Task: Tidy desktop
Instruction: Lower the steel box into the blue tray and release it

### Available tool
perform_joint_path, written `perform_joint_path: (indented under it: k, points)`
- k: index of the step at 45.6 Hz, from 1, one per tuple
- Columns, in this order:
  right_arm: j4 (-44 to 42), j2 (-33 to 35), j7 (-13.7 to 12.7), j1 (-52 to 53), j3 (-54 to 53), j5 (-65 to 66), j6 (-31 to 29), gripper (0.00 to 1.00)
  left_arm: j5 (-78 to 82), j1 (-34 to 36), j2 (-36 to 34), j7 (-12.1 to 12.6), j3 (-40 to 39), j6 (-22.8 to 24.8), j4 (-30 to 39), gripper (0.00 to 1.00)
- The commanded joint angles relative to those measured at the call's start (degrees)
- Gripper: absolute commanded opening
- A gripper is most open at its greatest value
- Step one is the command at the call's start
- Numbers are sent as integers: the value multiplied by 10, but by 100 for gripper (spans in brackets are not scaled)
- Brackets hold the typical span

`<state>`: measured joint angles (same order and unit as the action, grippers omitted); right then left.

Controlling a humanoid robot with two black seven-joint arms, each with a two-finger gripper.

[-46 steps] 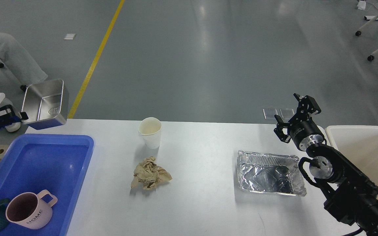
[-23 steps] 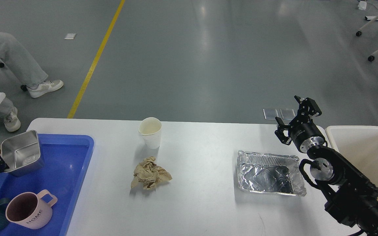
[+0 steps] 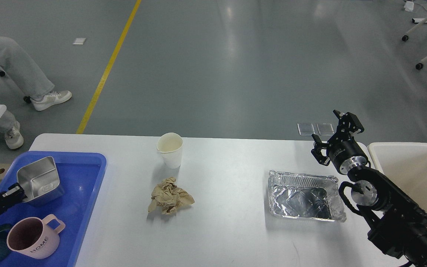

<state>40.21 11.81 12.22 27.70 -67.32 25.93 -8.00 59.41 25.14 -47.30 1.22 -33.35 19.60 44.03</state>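
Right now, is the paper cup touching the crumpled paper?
Apart. The head view shows bare desktop between the cup and the crumpled paper.

We see the white worktop (image 3: 228, 230) carrying blue tray (image 3: 87, 193), paper cup (image 3: 169, 150), crumpled brown paper (image 3: 169, 201), foil tray (image 3: 304, 200).

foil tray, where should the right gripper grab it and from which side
Probably the right short rim of the foil tray, from above. That rim is the one nearest the right gripper, which hangs open just beyond the tray's far right corner. The tray lies flat on the desktop with thin, crinkled walls, so one finger inside and one outside the rim should pinch it.
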Motion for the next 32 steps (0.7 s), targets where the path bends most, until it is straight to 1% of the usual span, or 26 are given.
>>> perform_joint_path:
  k: [1,9,14,24,31,32]
  points:
    - [0,0,0,0,0,0,0,100,0,3,13,0,0,-1,-10,8]
    - [0,0,0,0,0,0,0,100,-1,7,15,0,-1,-1,-10,15]
    - [0,0,0,0,0,0,0,100,-2,7,15,0,-1,-2,-10,21]
    - [0,0,0,1,0,0,0,100,-2,11,19,0,-2,-2,-9,27]
    - [0,0,0,1,0,0,0,100,-6,18,23,0,-2,-4,-10,43]
    - [0,0,0,1,0,0,0,100,-6,19,23,0,-2,-7,-10,46]
